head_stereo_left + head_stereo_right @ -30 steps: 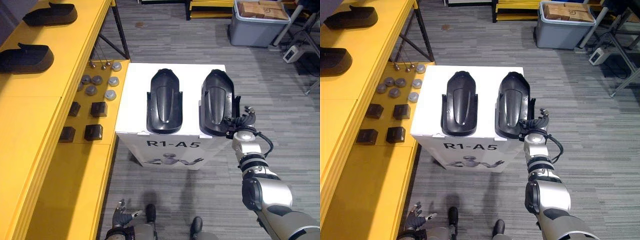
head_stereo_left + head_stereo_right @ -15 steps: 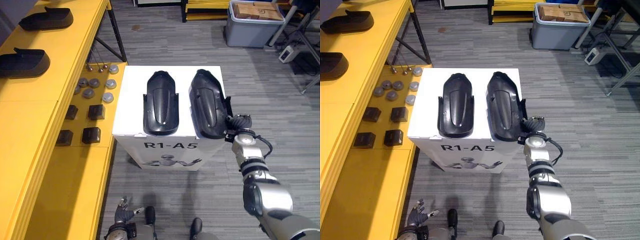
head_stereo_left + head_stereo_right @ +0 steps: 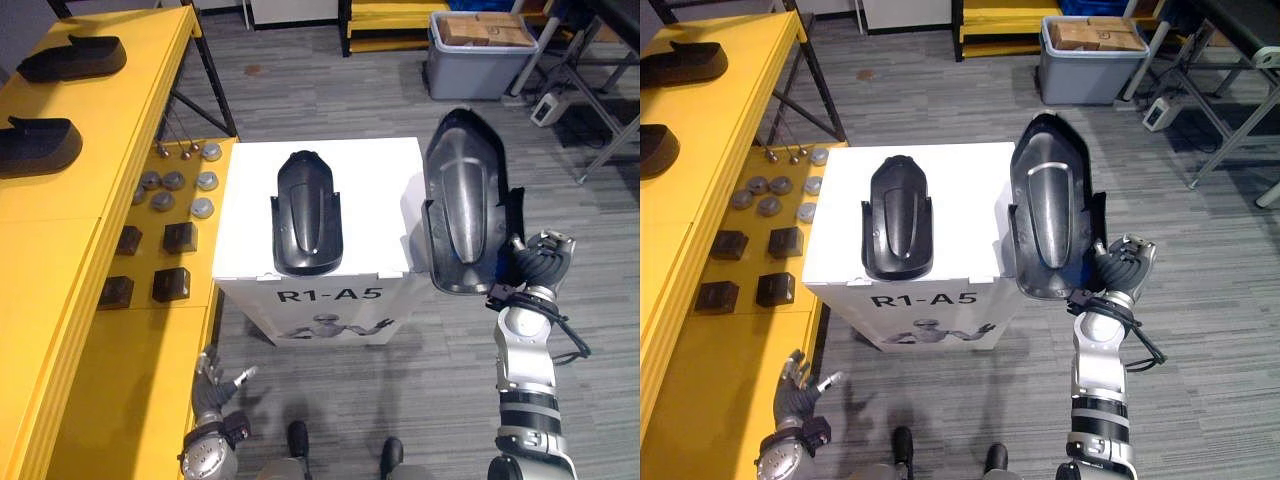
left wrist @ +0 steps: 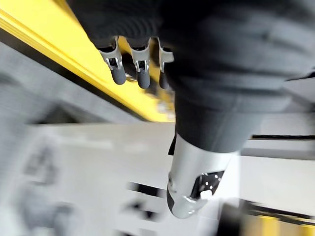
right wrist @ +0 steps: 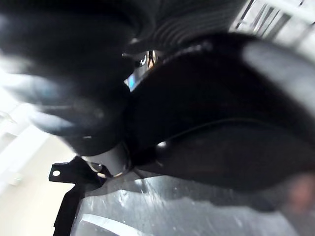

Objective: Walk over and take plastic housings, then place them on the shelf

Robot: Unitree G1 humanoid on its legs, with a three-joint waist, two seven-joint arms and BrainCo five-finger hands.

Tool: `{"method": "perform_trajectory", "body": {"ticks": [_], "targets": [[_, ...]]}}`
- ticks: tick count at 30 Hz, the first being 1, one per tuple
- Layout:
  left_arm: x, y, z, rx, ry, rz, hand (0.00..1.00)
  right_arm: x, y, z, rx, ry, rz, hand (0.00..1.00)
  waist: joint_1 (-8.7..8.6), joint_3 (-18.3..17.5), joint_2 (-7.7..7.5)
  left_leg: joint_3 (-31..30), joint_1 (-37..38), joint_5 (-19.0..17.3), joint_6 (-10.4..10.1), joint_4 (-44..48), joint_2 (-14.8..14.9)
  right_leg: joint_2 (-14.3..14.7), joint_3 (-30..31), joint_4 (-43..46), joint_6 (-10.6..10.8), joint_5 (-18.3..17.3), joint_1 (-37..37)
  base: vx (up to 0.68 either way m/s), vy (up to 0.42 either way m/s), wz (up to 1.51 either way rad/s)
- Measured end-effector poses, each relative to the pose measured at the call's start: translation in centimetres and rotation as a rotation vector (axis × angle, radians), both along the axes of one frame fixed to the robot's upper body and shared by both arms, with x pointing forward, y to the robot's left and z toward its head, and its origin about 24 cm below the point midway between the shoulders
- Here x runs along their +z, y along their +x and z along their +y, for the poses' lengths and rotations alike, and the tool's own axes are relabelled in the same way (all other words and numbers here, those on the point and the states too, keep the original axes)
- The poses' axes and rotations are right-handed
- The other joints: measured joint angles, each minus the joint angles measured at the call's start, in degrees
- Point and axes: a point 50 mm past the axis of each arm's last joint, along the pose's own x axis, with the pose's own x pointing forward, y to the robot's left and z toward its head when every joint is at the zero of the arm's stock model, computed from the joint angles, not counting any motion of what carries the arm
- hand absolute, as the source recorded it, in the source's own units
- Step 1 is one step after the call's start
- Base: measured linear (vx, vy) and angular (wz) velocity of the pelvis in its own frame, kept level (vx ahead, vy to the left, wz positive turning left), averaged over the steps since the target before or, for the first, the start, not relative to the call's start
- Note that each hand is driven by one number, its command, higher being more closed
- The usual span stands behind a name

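The plastic housing (image 3: 465,200) is held in the air by the right hand (image 3: 540,265), just off the right edge of the white box (image 3: 245,200), its near end by the box's front right corner. Its long axis runs away from the robot and is tipped up: the narrow rounded end is far and high, the wider end near and low at the hand, and the face with the long centre ridge is turned to the head camera. The hand's fingers are curled round the housing's near right rim. The right wrist view adds the housing's glossy black wall (image 5: 221,147) lying close against the hand's ribbed cover; single fingers cannot be told there.

A second housing (image 3: 307,215) lies flat on the box top, long axis also front to back, its wide end at the front edge. Open carpeted floor (image 3: 590,230) lies to the right of the box and the held part.

The box stands just beside the lower level of the yellow shelf (image 3: 60,260), which carries metal discs (image 3: 175,190) and dark blocks (image 3: 170,285). Two shelved housings (image 3: 38,148) lie on its top level toward the far end, with bare yellow board nearer the robot.

The left hand (image 3: 215,385) hangs low beside the shelf's front edge, fingers spread and holding nothing; its wrist view shows straight fingers (image 4: 118,73) against the yellow edge
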Motion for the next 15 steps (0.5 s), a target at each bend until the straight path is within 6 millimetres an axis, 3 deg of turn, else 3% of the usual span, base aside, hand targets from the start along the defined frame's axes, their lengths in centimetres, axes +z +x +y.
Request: {"method": "perform_trajectory", "body": {"ticks": [2, 11, 13, 15], "targets": [[1.6, 1.0, -1.1, -0.042, -0.014, -0.088, 0.00, -0.2, 0.2, 1.8, 0.069, -0.008, -0.004, 1.00, 0.06, -0.74, 0.00, -0.06, 0.41, 0.00, 0.01, 0.00, -0.02, -0.02, -0.07, 0.00, 0.03, -0.02, 0.37, 0.00, 0.000, 0.00], [5.6, 4.5, -7.4, -0.308, -0.086, -0.281, 0.00, 0.3, 0.0, 10.3, 0.451, -0.052, -0.052, 1.00, 0.00, -2.90, -0.03, 0.03, 1.21, 0.01, 0.01, 0.00, -0.03, -0.03, 0.11, 0.09, 0.18, -0.11, 0.71, -0.02, 0.005, 0.00], [6.3, 5.0, -8.2, -0.340, -0.088, -0.314, 0.00, 0.2, -0.1, 11.8, 0.523, -0.070, -0.045, 1.00, -0.01, -3.28, -0.03, 0.16, 1.31, 0.01, 0.01, 0.00, -0.03, -0.03, 0.24, 0.09, 0.19, -0.11, 0.74, -0.01, 0.006, -0.02], [6.4, 5.1, -8.1, -0.330, -0.082, -0.318, 0.00, 0.0, -0.3, 12.1, 0.530, -0.069, -0.042, 1.00, 0.01, -3.89, -0.03, 0.36, 1.44, 0.01, 0.01, 0.00, -0.03, -0.04, 0.42, 0.08, 0.19, -0.10, 0.78, -0.01, 0.010, -0.05]]}}
